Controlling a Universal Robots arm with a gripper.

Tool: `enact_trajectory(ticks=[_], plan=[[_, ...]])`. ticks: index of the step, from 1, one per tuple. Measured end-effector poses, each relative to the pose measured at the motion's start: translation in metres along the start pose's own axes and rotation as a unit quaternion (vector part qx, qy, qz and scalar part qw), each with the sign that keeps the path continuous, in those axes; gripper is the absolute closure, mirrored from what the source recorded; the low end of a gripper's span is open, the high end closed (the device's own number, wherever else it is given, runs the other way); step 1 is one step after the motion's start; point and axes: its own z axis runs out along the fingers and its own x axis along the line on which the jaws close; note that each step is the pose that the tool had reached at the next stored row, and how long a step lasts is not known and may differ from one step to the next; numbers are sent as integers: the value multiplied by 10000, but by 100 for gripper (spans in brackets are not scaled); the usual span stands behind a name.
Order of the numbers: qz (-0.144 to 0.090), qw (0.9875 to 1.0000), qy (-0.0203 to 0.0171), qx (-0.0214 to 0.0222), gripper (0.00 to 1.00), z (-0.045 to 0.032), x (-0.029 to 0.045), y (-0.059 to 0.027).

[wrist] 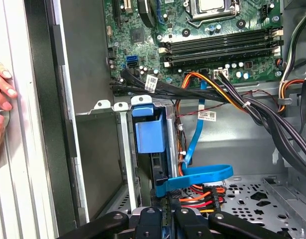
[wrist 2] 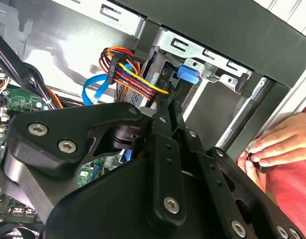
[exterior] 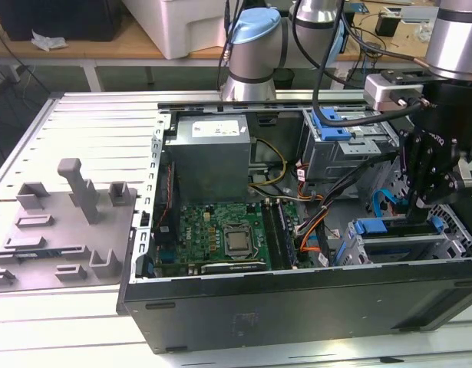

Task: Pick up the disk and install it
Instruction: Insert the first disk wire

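Note:
The disk (wrist: pixel 148 134) stands on edge in the drive bay (exterior: pixel 420 247) at the exterior view's right end of the open computer case (exterior: pixel 297 295). Its blue carrier bracket (exterior: pixel 374 227) shows at the top of the bay. My gripper (exterior: pixel 416 211) reaches down into that bay. In both wrist views its black fingers (wrist: pixel 186 220) sit close together, clamped on the disk's thin dark edge. The gripper (wrist 2: pixel 167 107) points toward the bracket's blue tab (wrist 2: pixel 188 75). The disk's flat faces are hidden by the bay walls.
A blue flat cable (wrist: pixel 202 174) and red-orange-yellow power wires (wrist 2: pixel 135 74) run right beside the fingers. The motherboard (exterior: pixel 220 234) and power supply (exterior: pixel 212 157) fill the case's middle. A person's hands are beyond the case's outer edge. A grey fixture plate (exterior: pixel 63 230) lies at the exterior view's left.

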Motion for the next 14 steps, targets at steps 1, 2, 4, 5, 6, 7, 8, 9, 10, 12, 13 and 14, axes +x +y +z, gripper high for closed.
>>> enact_trajectory(ticks=[1, 2, 4, 5, 6, 7, 8, 9, 10, 12, 13, 14], plan=[[0, 10000, 0, 0, 83, 1, 0, 1], [1, 10000, 0, 0, 83, 3, 0, 2], [1, 10000, -1, 0, 83, 6, -1, 3], [1, 10000, -1, 0, 83, 8, -1, 3], [1, 10000, -1, 0, 83, 10, -2, 3], [1, 10000, 0, 0, 83, 12, -2, 3], [1, 10000, 1, 0, 83, 13, -2, 4], [1, 10000, 1, 0, 83, 14, -2, 4], [1, 10000, -1, 0, 83, 18, -3, 4], [1, 10000, 1, 0, 83, 21, -4, 4], [1, 10000, 1, 0, 83, 23, -4, 4], [1, 10000, 0, 0, 83, 25, -4, 4]])
